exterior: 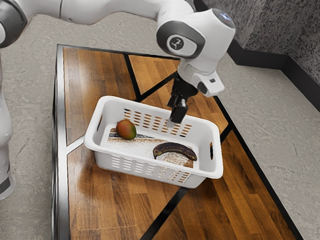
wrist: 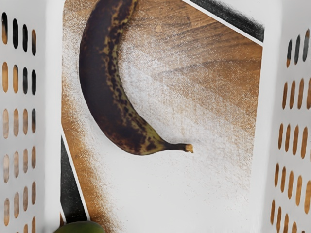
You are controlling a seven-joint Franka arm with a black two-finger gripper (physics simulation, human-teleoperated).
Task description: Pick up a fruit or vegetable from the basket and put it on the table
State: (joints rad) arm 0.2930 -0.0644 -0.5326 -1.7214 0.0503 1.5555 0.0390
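My gripper [exterior: 174, 113] hangs over the far long side of the white basket [exterior: 156, 106] in the exterior view, its black fingers apart with nothing between them. Below it and a little toward the exterior view's right, a dark, spotted banana [exterior: 175, 149] lies on the basket floor. The red-green mango [exterior: 126, 129] rests near the basket's end at the exterior view's left. In the wrist view, the curved banana [wrist: 104, 82] shows its stem, and part of the green mango [wrist: 80, 227] is visible, between the perforated walls of the basket [wrist: 279, 116].
The basket stands on a wooden table [exterior: 108, 213] with black inlaid strips and a metal edge. Its raised rim and slotted walls surround the fruit. A bare stretch of basket floor [wrist: 194, 194] lies beside the banana's stem.
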